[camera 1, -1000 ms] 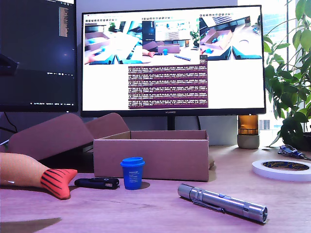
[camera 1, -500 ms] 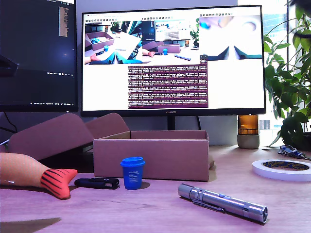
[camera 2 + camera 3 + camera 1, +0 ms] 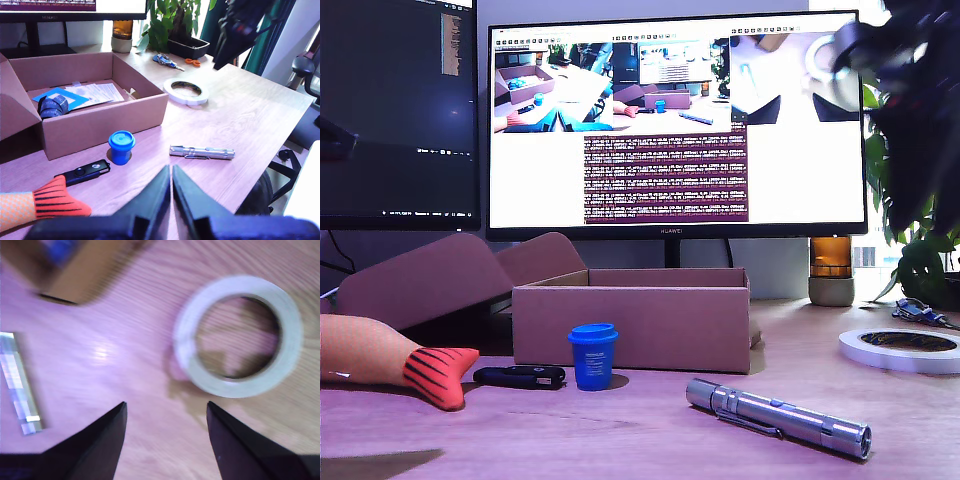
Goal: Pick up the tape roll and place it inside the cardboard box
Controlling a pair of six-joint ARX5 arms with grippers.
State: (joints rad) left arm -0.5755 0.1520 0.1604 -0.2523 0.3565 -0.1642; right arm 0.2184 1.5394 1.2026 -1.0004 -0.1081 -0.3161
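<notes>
The tape roll [image 3: 880,357], a flat white ring, lies on the wooden desk at the exterior view's right. It also shows in the first wrist view [image 3: 186,100]. My second gripper [image 3: 166,407] is open and hovers above the desk, with the tape roll [image 3: 185,345] just beyond its fingertips and untouched. The second arm [image 3: 905,90] is a dark blur high at the exterior view's right, above the roll. The cardboard box [image 3: 630,325] stands open at the middle of the desk, its front wall [image 3: 100,122] facing my first gripper [image 3: 171,172]. That gripper is shut, empty and held back from everything.
A silver flashlight [image 3: 775,415] lies in front of the box. A blue cup [image 3: 592,357], a black device [image 3: 518,376] and an orange fish toy [image 3: 380,360] sit nearby. Papers and a blue item [image 3: 52,106] lie in the box. A monitor [image 3: 675,120], plant [image 3: 920,200] and keys [image 3: 918,312] stand behind.
The second arm has come into the exterior view's upper right as a dark blur, where no arm showed before. The objects on the desk have not moved.
</notes>
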